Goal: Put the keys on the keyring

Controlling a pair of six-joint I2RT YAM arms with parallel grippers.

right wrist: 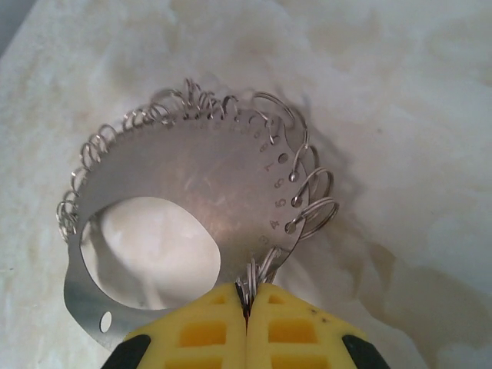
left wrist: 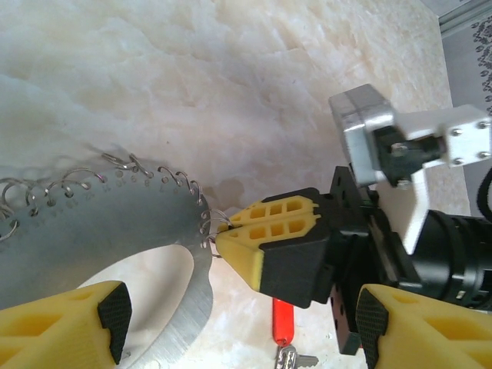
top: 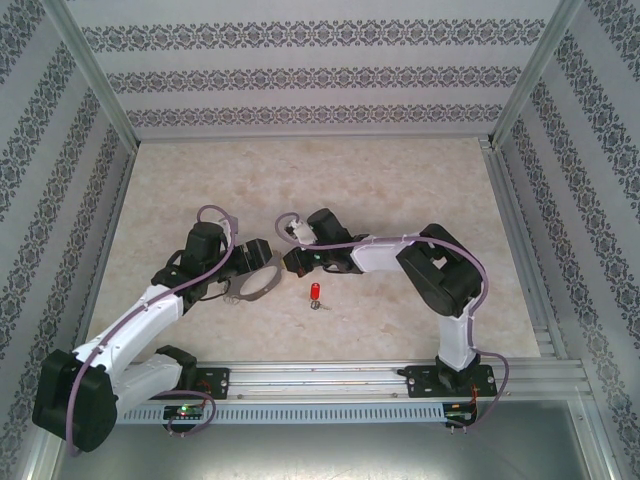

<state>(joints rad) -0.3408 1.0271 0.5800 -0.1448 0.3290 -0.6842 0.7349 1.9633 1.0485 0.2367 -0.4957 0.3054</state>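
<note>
The keyring [top: 262, 283] is a flat grey metal loop with a big hole, edged with small silvery wire rings. It lies on the table between the two arms. My right gripper [right wrist: 247, 296] is shut on a few of the wire rings at the keyring's [right wrist: 200, 184] right edge. In the left wrist view those yellow fingers [left wrist: 265, 231] pinch the rim of the keyring [left wrist: 92, 223]. My left gripper [left wrist: 246, 323] stands open over the loop with nothing between its fingers. The keys [top: 316, 293], with red head and silver end, lie on the table just right of the loop, below the right gripper [left wrist: 282, 319].
The marble-patterned tabletop [top: 400, 190] is walled by patterned panels at the back and sides. An aluminium rail [top: 330, 375] carrying the arm bases runs along the near edge. The right arm's elbow [top: 440, 270] rises to the right of the keys.
</note>
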